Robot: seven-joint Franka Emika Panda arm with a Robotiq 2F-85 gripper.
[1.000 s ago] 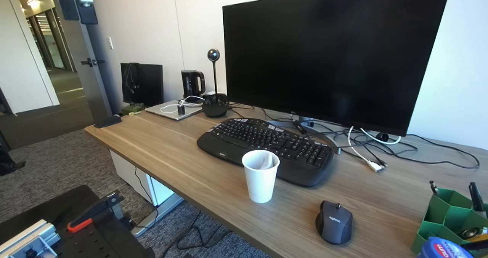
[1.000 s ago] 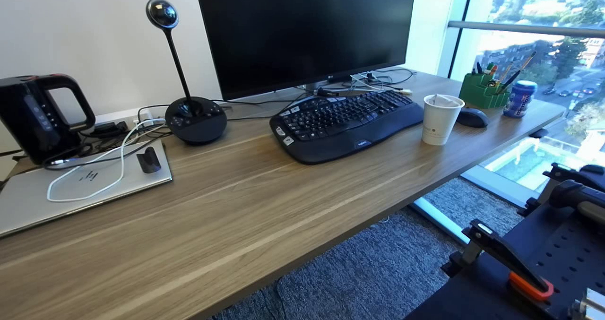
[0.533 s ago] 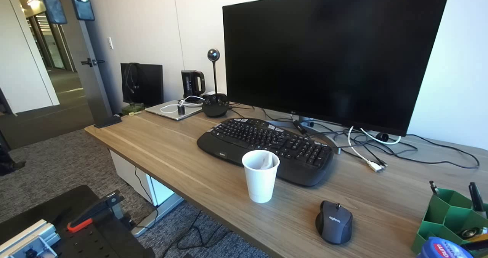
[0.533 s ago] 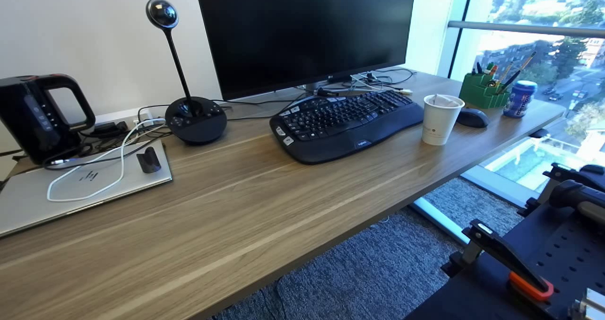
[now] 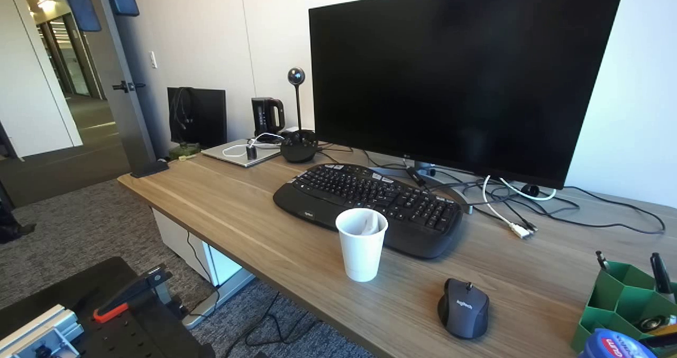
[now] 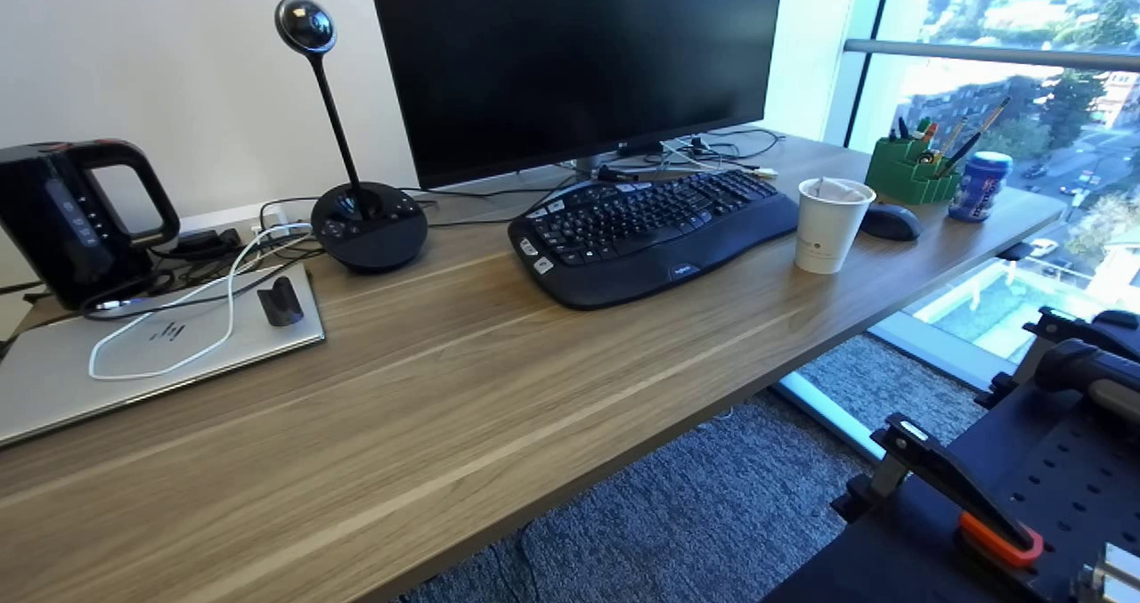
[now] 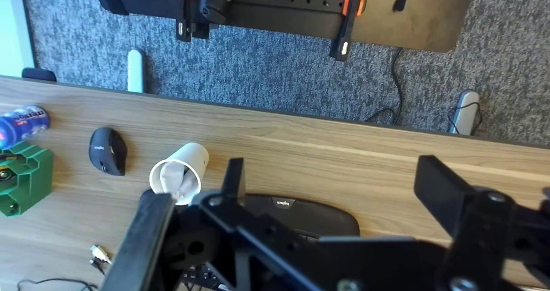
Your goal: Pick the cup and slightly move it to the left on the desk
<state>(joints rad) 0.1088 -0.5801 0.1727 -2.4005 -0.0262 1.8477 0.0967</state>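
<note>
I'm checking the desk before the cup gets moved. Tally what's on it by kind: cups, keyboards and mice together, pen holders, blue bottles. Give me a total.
Cups: 1 (white cup)
Keyboards and mice: 2 (black keyboard, mouse)
Pen holders: 1 (green pen holder)
Blue bottles: 1 (blue bottle)
Total: 5

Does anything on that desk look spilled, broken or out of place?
I see nothing spilled or broken; the cup stands upright. The loose cables tangled by the monitor look untidy, and something pale, too unclear to name, sits inside the cup.
</note>
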